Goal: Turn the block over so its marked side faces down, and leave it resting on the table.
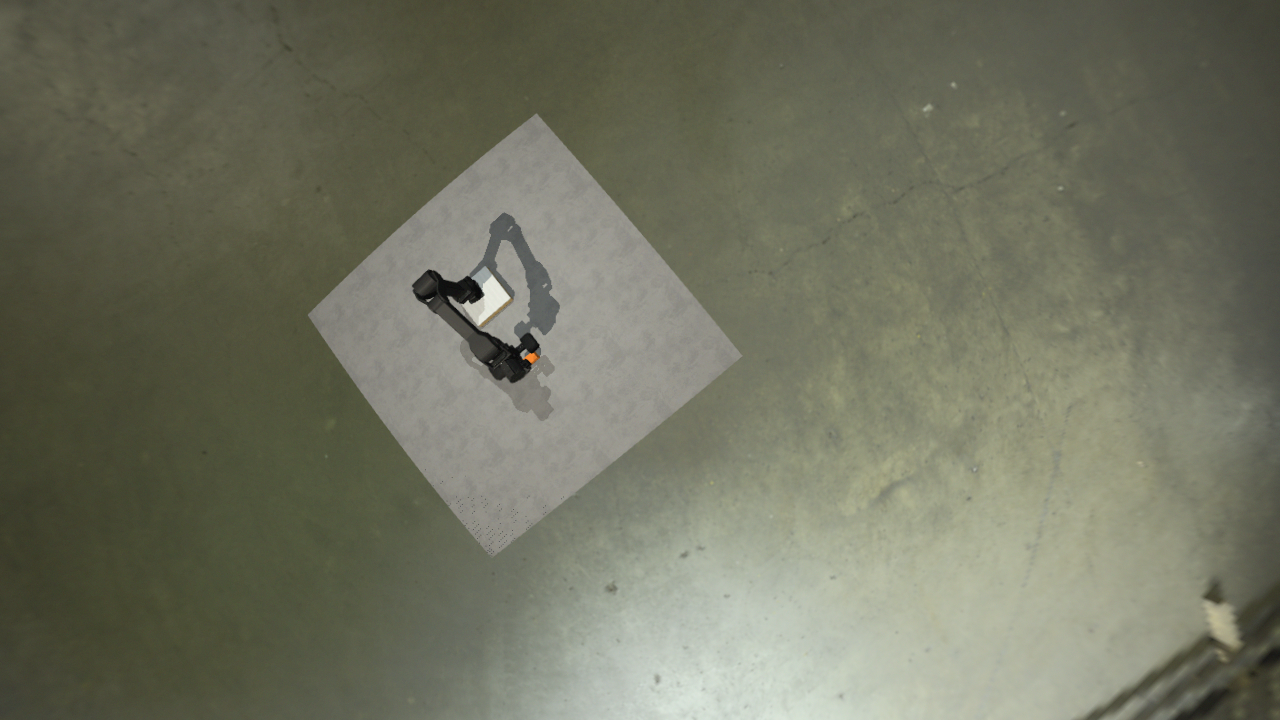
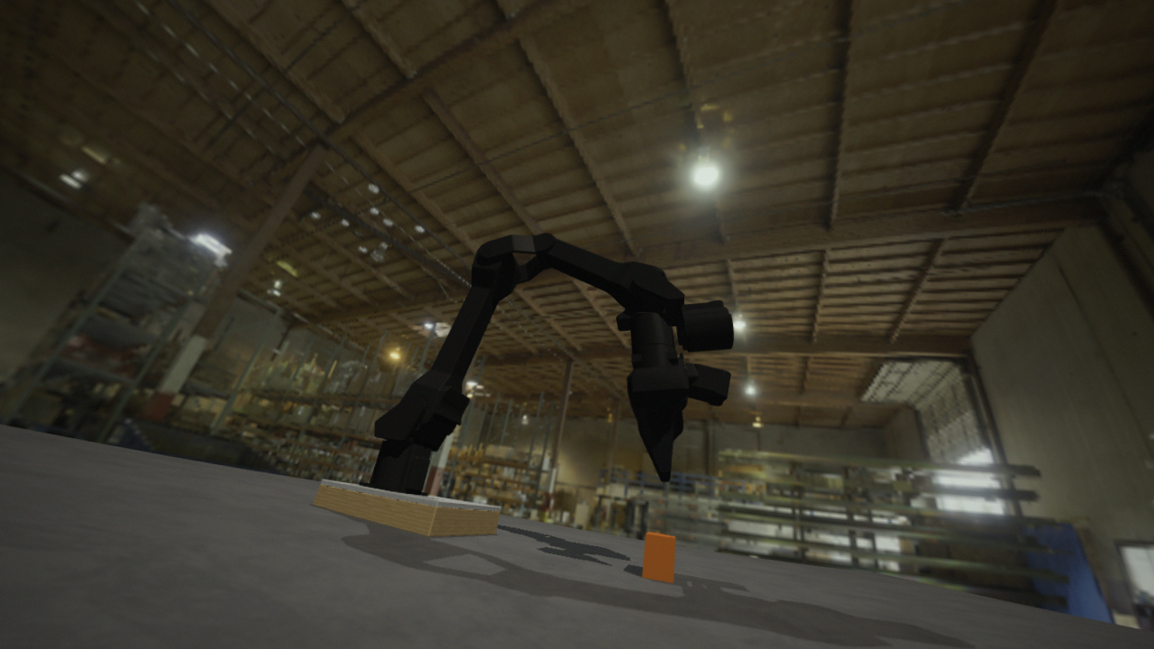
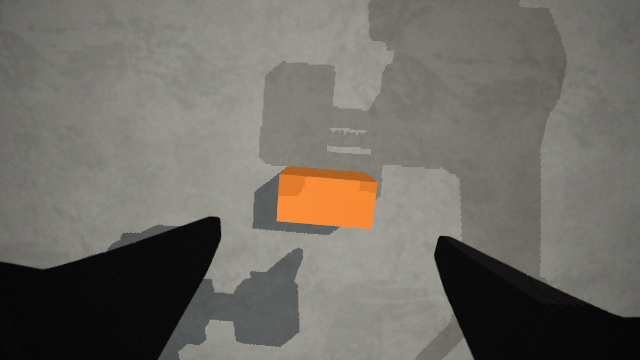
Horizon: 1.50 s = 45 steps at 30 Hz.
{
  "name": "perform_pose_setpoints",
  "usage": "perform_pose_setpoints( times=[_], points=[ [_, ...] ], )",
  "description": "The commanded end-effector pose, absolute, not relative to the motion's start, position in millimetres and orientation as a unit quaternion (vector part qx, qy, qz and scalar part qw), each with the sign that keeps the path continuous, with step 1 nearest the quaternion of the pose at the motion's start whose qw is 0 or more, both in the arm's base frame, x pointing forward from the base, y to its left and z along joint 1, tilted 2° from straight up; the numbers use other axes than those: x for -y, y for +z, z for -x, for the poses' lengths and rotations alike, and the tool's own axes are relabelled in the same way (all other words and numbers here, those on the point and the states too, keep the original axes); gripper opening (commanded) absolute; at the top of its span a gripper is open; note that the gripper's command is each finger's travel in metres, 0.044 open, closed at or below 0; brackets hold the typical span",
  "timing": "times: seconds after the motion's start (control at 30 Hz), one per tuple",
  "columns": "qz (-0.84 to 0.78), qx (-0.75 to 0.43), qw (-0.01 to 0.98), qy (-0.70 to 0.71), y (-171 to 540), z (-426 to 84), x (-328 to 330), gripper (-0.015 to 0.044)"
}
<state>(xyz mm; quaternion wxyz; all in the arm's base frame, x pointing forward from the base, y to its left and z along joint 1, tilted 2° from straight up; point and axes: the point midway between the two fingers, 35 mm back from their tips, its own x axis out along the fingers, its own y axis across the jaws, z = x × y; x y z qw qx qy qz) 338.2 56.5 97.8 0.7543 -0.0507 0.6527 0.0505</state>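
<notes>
The single black arm (image 1: 460, 326) (image 2: 471, 326) rises from a shallow base with a white top and wood-grained sides (image 1: 497, 315) (image 2: 375, 510) on the grey tabletop (image 1: 608, 376) (image 2: 201, 556) (image 3: 100, 125); its upper links arch over, and the gripper (image 2: 664, 478) (image 3: 328, 237) points downward in the exterior view. The fingers are released and spread wide, with nothing between them; their tips hang above the orange block (image 1: 531, 358) (image 2: 658, 557) (image 3: 326, 201), apart from it.

The block stands upright on the tabletop, well apart from the base; the wrist view shows its plain orange upper face, oblong in outline, with small shaded patches at two corners and a darker side face along one long edge; which face bears the mark cannot be told. Shadows of the arm (image 1: 537, 286) (image 2: 548, 577) (image 3: 500, 100) fall across the tabletop around the block.
</notes>
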Motion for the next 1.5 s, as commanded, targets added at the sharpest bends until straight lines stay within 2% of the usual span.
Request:
perform_pose_setpoints(
  times=[0.0,1.47],
  points=[
    [0.049,-0.7,0.711,0.047,103,-341,-58,0.044],
    [0.05,-0.708,0.703,0.046,22,-343,-56,0.044]
  ],
)
